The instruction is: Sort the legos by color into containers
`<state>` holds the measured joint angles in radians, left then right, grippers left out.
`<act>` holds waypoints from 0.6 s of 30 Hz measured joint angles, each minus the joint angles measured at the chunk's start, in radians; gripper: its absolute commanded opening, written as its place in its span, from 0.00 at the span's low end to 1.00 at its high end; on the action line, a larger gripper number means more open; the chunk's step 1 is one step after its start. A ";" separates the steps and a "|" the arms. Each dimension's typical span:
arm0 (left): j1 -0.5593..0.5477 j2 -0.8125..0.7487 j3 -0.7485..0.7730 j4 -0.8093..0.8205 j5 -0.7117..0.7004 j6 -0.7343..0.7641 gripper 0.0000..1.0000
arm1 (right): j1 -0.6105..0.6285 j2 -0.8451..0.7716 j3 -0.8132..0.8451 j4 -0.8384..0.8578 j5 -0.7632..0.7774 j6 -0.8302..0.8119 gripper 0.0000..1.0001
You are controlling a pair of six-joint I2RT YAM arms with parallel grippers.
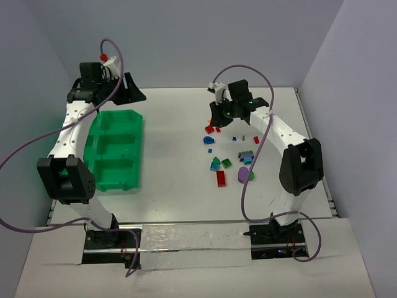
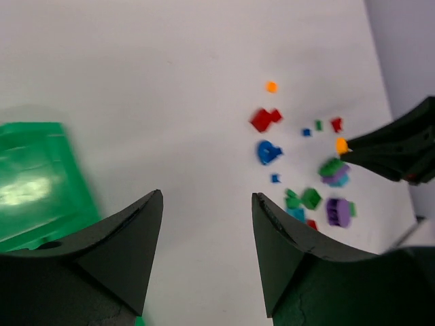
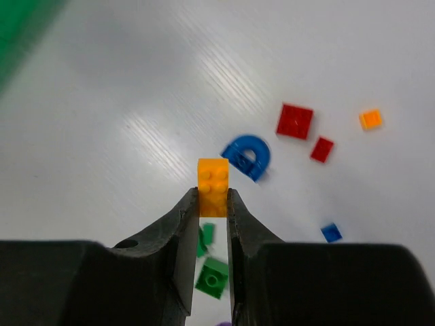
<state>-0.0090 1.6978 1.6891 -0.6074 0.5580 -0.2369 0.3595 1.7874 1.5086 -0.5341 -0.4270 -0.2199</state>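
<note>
1. Orange brick (image 3: 213,182) sits pinched upright between the closed jaws of the right gripper (image 3: 213,204), above the loose legos (image 1: 227,163) on the table's (image 1: 173,124) right half.
2. Green tray (image 1: 140,155) lies well to that gripper's left, along the left edge, so I'd expect a leftward carry.
3. Right arm (image 1: 282,133) reaches forward, wrist tipped down; left gripper (image 2: 207,197) hangs open and empty by the tray's far end.

Bright, even light; glare streaks the table (image 3: 170,136), tray (image 2: 34,183) blurred.
</note>
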 measured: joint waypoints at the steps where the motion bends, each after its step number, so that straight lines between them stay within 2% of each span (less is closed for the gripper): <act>1: -0.023 0.000 -0.013 0.006 0.021 -0.017 0.65 | 0.010 -0.013 0.010 0.012 -0.019 0.006 0.00; 8: -0.128 0.001 -0.127 0.042 0.173 -0.115 0.64 | 0.121 -0.030 0.036 0.061 -0.079 0.053 0.00; 13: -0.154 -0.002 -0.217 0.141 0.312 -0.220 0.62 | 0.194 -0.030 0.038 0.090 -0.081 0.077 0.00; 18: -0.186 -0.002 -0.277 0.168 0.367 -0.271 0.59 | 0.260 -0.030 0.072 0.093 -0.063 0.077 0.00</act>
<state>-0.1948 1.6962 1.4120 -0.4398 0.9249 -0.5080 0.6195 1.7578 1.5805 -0.4407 -0.4899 -0.1425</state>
